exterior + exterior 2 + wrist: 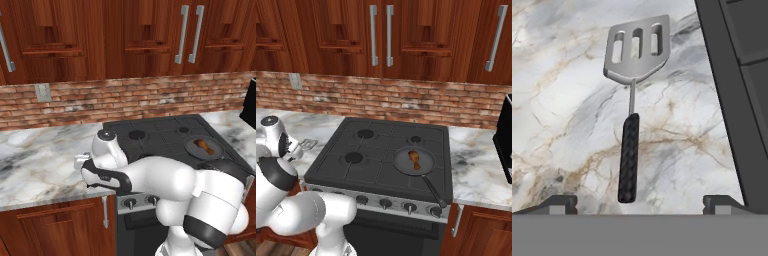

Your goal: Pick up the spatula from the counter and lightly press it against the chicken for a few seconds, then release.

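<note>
Bright, even rendered light; all three views sharp.

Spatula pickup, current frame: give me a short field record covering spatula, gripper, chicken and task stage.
spatula: lies flat on the marble counter left of the stove, with its slotted head away from the hand and its black handle toward it
gripper: open, fingertips wide to either side of the handle's end, not gripping
chicken: drumstick in the pan at the stove's front right
stage: spatula not yet picked up, no press made
</note>
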